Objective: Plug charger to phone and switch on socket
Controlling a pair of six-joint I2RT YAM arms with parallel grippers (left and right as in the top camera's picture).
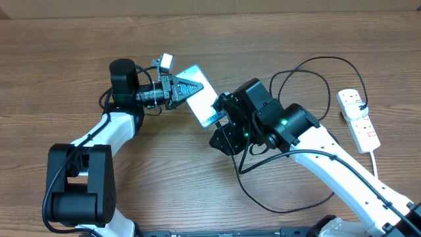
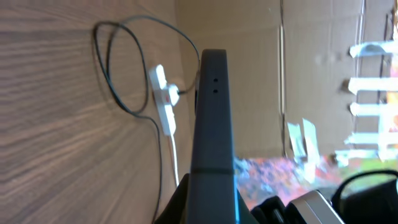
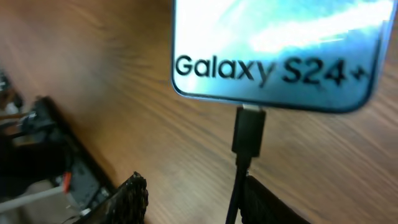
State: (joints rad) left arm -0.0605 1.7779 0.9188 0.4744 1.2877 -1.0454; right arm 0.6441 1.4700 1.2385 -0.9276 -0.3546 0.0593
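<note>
Right wrist: charger plug [image 3: 249, 130] sits at phone [image 3: 273, 50] bottom edge. Right jaws parted either side of cable, gripping nothing. Left jaws clamp phone's other end. Phone rigid, slick, likely light; cable limp, best held by plug body. Socket [image 1: 358, 118] well apart.

Phone [image 3: 273, 43], far end beyond the right wrist view's edge; socket [image 1: 358, 120] switches too small.

The overhead camera looks straight down on the table [image 1: 66, 66], the left wrist camera, rolled sideways, sights close along the edge of the phone [image 2: 214, 112] toward the distant socket [image 2: 163, 99], and the right wrist camera sits very near the same phone's lettered end.
</note>
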